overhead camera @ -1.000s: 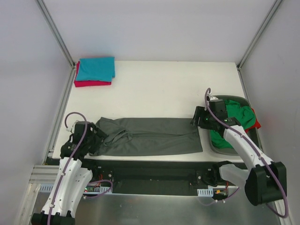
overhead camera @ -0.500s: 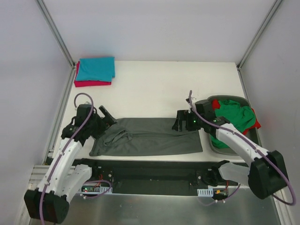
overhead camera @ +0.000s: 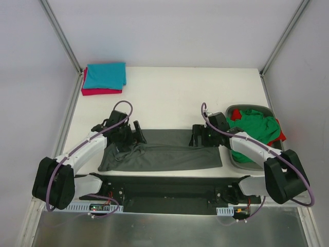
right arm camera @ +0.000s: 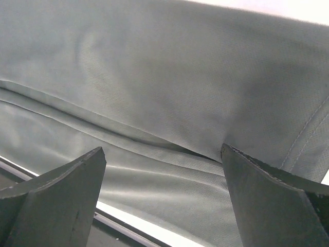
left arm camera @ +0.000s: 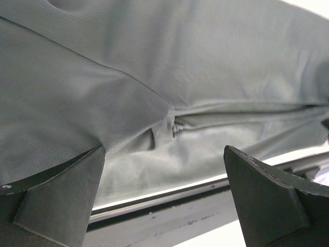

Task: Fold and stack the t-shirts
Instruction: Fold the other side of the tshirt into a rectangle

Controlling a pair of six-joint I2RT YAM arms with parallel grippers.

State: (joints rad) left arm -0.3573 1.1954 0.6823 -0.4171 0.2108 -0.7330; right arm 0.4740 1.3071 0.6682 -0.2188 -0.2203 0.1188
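Observation:
A grey t-shirt (overhead camera: 164,154) lies in a long folded strip along the table's near edge; it fills the left wrist view (left arm camera: 154,77) and the right wrist view (right arm camera: 169,87). My left gripper (overhead camera: 138,135) is open over the strip's middle fold near its left end. My right gripper (overhead camera: 196,136) is open over the middle fold near its right end. Neither holds cloth. A folded teal shirt (overhead camera: 105,75) lies on a folded red shirt (overhead camera: 100,91) at the far left corner.
A grey bin (overhead camera: 241,161) at the right edge holds crumpled green (overhead camera: 257,126) and red (overhead camera: 280,136) shirts. Metal frame posts stand at the table's far corners. The table's near edge rail (left arm camera: 169,193) shows below the grey shirt.
Both grippers have moved inward from the strip's ends to its middle fold. The shirt's left end lies about where it did.

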